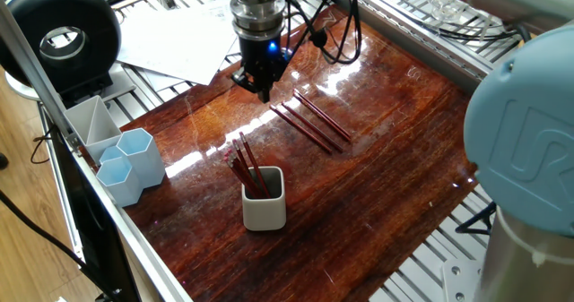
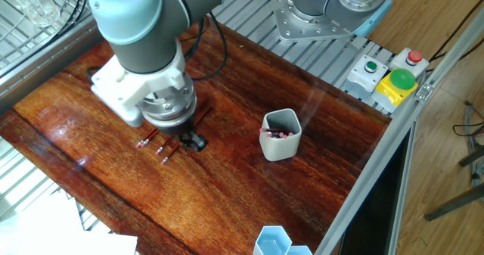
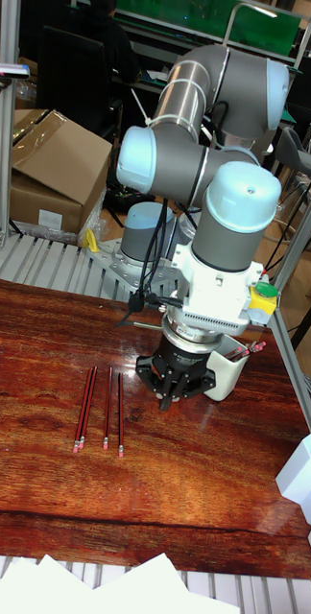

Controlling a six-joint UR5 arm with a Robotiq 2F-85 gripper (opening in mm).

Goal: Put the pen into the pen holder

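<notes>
The off-white rounded-square pen holder (image 1: 265, 200) stands near the desk's (image 1: 386, 176) front edge, several red pens (image 1: 245, 166) upright inside. Four more pens (image 3: 101, 408) lie side by side on open wood, well apart from it. The tool (image 3: 176, 393) hangs beside them; its jaws are closed.

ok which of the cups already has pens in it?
The off-white rounded-square cup near the table's front edge: red pens stick up out of it. The two pale blue hexagonal cups to its left show no pens.
</notes>
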